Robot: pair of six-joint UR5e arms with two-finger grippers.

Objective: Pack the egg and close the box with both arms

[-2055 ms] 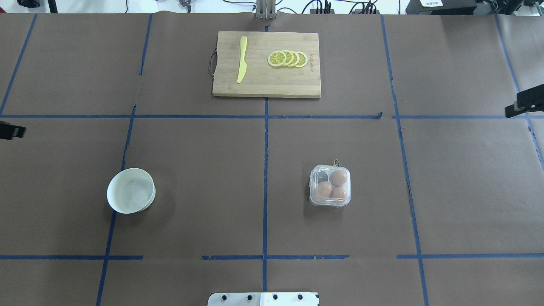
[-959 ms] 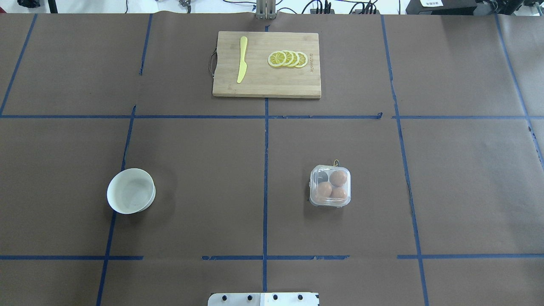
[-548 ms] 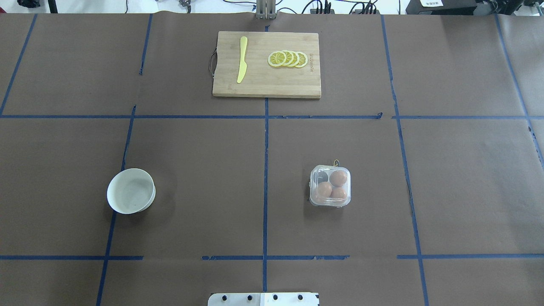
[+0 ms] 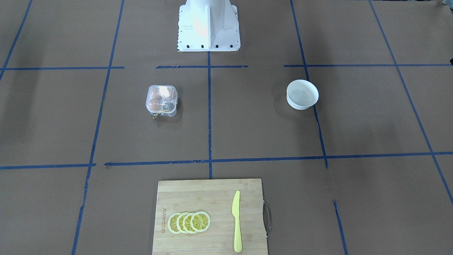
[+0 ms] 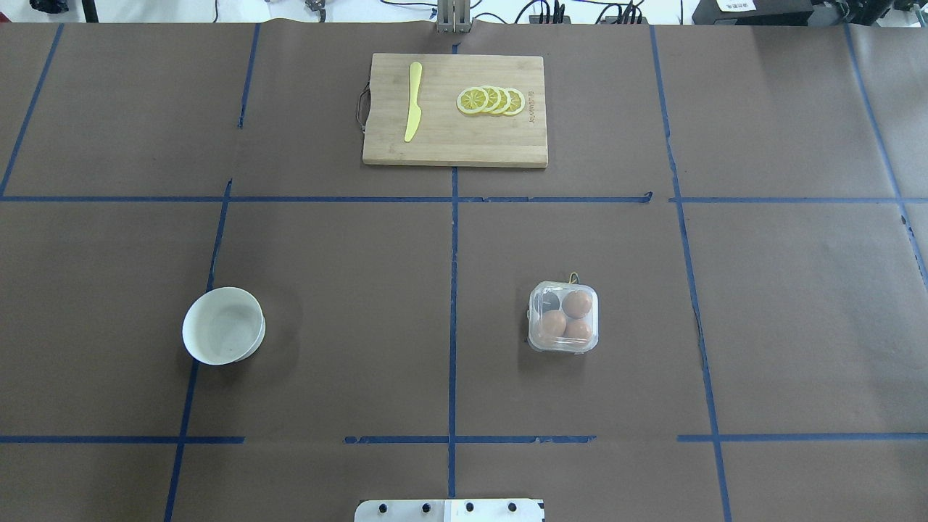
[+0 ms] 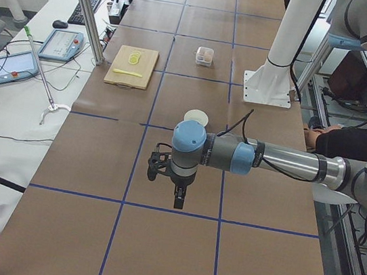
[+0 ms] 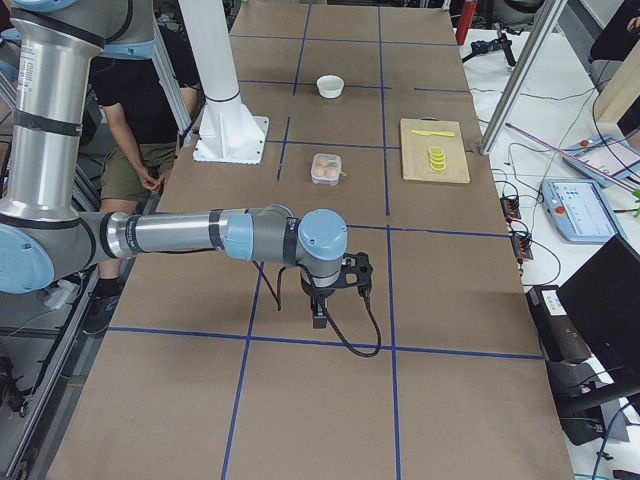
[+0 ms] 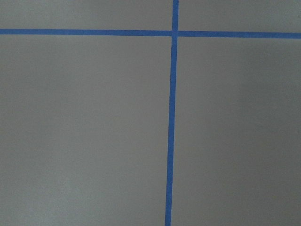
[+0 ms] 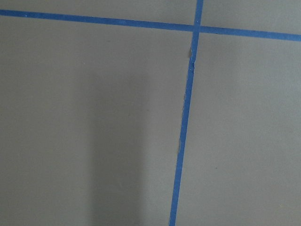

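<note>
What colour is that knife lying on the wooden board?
The knife is pale yellow all over, blade and handle; the front-facing view shows it best.

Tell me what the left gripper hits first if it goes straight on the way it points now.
The left gripper points straight down, so it would first meet the bare brown table, close to a crossing of blue tape. Its wrist view shows nothing else below; how high it hangs is unclear.

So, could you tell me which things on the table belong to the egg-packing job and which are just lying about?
Part of the job:
clear box
three eggs inside it

Just lying about:
white bowl, empty
cutting board
yellow knife
lemon slices
</note>
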